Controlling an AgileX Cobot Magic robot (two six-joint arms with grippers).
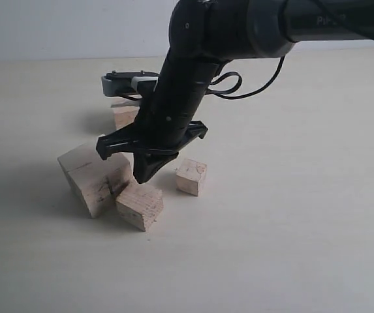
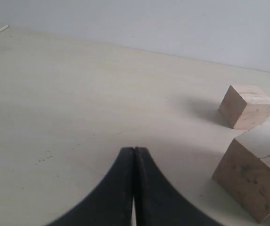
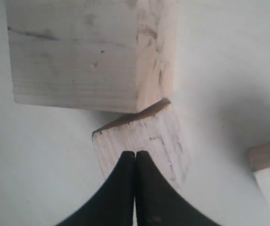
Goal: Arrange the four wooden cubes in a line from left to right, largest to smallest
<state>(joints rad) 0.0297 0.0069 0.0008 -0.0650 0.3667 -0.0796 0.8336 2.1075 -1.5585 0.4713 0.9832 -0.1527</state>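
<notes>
While largest cube [image 1: 94, 176] sat leftmost in exterior view, dark smudges on one face, second cube [image 1: 140, 206] touched its near corner. Small cube [image 1: 191, 177] stood apart to right; fourth cube [image 1: 124, 115] lay further back, partly hidden by right arm [image 1: 180, 98]. Right gripper [image 1: 140, 178], fingers pressed together and holding nothing, pointed down at second cube's rear top edge; contact unclear. Left gripper [image 2: 134, 153] was held well above table, fingers likewise closed, empty. All on pale table [image 1: 291, 241].

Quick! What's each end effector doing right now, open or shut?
Left end effector: closed, holding nothing.
Right end effector: closed, holding nothing, tips over a wooden cube.
</notes>
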